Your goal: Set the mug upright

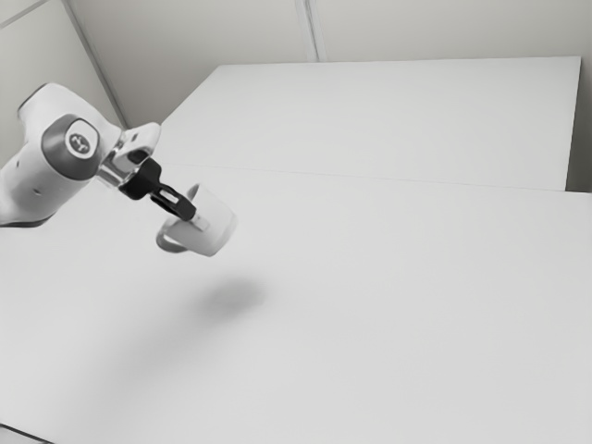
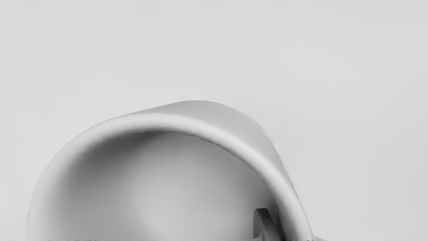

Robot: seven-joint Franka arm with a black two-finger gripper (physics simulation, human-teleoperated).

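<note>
Joint cap [image 1: 55, 150]: we see a dark emblem [image 1: 80, 142], its details too small to make out.
Lettering: we read none.

Mug [image 2: 167, 184] cropped in wrist view, arm [image 1: 46, 176] in exterior view

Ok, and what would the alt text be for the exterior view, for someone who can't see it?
A white mug hangs tilted in the air, its wall held in the black gripper of a white robot arm reaching in from the exterior view's left. Below lies a pale table with a soft shadow.
</note>
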